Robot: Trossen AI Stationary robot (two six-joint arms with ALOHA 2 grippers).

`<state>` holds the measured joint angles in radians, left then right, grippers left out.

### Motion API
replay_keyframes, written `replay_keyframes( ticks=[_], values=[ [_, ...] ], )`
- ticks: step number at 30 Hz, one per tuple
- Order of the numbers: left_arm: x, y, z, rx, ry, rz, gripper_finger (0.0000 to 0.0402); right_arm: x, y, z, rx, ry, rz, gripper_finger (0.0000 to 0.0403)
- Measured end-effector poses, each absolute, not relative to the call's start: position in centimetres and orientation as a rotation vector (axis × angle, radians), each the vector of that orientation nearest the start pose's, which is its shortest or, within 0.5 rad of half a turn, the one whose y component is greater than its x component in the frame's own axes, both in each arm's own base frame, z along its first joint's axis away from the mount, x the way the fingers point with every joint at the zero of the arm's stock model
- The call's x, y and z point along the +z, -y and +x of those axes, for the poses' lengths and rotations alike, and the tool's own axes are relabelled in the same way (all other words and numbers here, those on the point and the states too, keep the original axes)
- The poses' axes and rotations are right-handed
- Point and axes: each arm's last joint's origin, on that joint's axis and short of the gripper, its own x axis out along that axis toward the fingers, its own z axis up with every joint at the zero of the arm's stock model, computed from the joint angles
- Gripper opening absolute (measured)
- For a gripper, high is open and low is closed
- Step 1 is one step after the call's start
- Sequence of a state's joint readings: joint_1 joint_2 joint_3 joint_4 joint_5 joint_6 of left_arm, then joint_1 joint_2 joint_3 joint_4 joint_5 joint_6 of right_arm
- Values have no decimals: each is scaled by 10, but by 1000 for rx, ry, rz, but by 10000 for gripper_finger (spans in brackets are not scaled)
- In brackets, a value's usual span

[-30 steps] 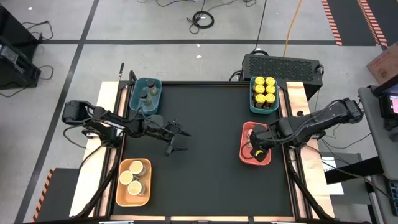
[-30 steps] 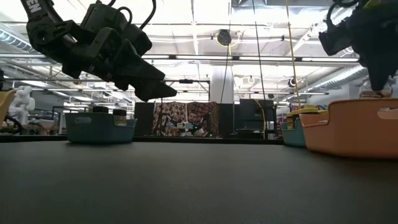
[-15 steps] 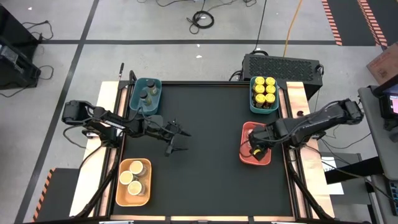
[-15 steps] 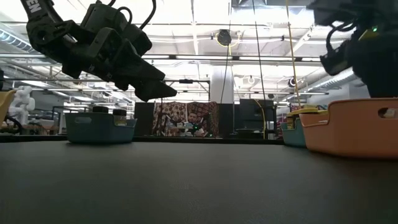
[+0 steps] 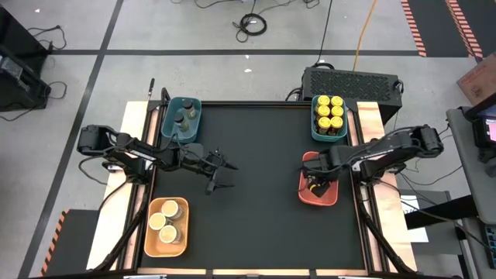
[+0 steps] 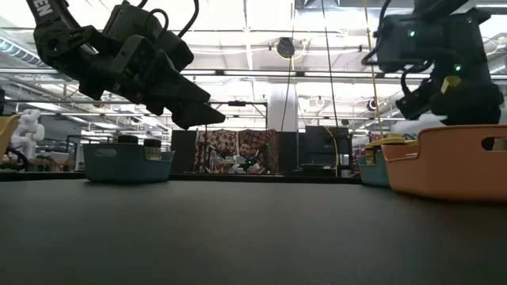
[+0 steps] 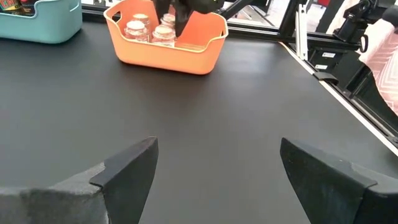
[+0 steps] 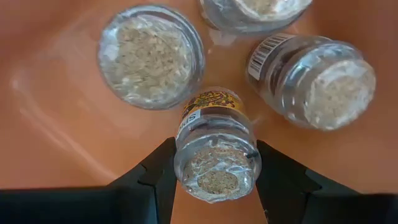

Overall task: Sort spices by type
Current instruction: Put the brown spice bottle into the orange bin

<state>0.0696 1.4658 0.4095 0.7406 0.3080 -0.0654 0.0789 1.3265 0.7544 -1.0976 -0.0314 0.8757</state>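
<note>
R gripper (image 8: 214, 180) is down inside the red-orange tray (image 5: 304, 192) at approx 3 o'clock on the surface (image 5: 256, 178), pinching a small spice jar (image 8: 216, 149) btw its two fingers; jar has a yellowish label and pale grainy contents showing through its end. Just beside it in the same tray: a second jar (image 8: 151, 56) w/ pale contents, a third jar (image 8: 317, 81) w/ a barcode label lying tilted, and a fourth (image 8: 255, 11) only partly in view. Whether the held jar touches the tray floor, can't tell.

At approx 1 o'clock, teal tray (image 5: 315, 133) holds yellow-lidded jars (image 5: 330, 111) in two rows.

L gripper (image 5: 222, 175) hovers over the bare surface at approx 9 o'clock, a bit in from centre, fingers (image 7: 127, 171) spread wide w/ nothing btw them.

At approx 11 o'clock, a second teal tray (image 5: 172, 130) w/ dark-lidded jars (image 5: 181, 118). At approx 7 o'clock, light orange tray (image 5: 149, 242) w/ wider tan-lidded jars (image 5: 164, 218).
</note>
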Motion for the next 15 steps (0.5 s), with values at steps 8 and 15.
replay_keyframes(
  ticks=[8,15],
  values=[
    [153,-9,256,-224,-319,-123,341,173,-15,191,-597,-1623,599,202],
    [153,-9,256,-226,-318,-105,341,175,-16,193,-567,-1611,612,249]
  ],
)
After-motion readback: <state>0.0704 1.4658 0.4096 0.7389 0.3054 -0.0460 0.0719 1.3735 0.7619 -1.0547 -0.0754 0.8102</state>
